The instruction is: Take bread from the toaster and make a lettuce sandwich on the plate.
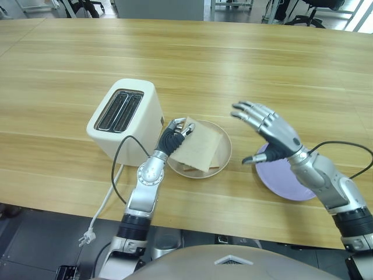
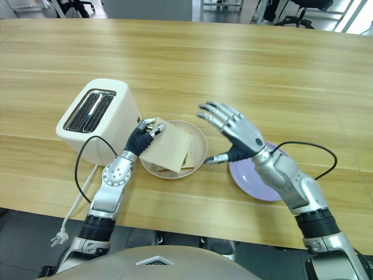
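- The purple plate [image 1: 280, 184] lay on the bench [image 1: 233, 58] directly under the right hand [image 1: 271, 131], whose fingers [image 1: 247, 109] were spread wide and held nothing.
- The left hand [image 1: 172, 137] had its fingers [image 1: 186, 127] pinched on the left edge of the top bread slice [image 1: 203, 146], which was tilted.
- Under that slice, right of those fingers, sat the beige plate [image 1: 227, 146] with a lower slice [image 1: 192, 168] and lettuce [image 2: 185, 158].
- The toaster [image 1: 125, 119] stood just left of the left fingers.

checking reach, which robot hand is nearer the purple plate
Right. The right robot hand hovers over the purple plate; the left robot hand grips bread at the beige plate.
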